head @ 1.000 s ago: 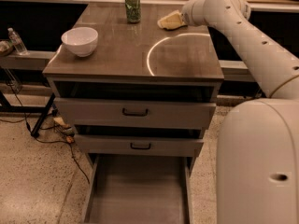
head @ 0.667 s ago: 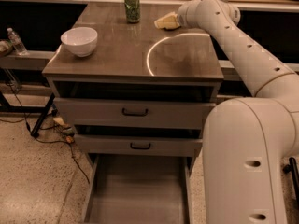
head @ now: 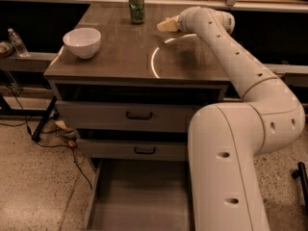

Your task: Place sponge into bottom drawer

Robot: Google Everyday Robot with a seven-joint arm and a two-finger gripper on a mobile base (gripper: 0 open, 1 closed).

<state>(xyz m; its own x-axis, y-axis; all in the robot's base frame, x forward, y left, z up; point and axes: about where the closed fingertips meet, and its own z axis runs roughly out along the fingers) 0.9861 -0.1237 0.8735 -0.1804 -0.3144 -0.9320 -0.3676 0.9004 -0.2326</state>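
The pale-yellow fingers of my open gripper are over the cabinet top (head: 130, 57) near its far edge, just right of a green can. My white arm reaches across the top from the right, and my gripper (head: 178, 23) shows at the wrist's left. The bottom drawer (head: 139, 198) is pulled out at floor level below the two upper drawers; what I see of its grey floor holds nothing.
A white bowl (head: 82, 42) stands at the top's left front. A green can (head: 136, 6) stands at the far edge, left of my gripper's fingers. My own arm fills the right foreground. Cables lie on the floor to the left.
The view has not shifted: the cabinet top sits in the same place and the arm's lower links fill more of the right foreground. The wrist has moved left and nearer.
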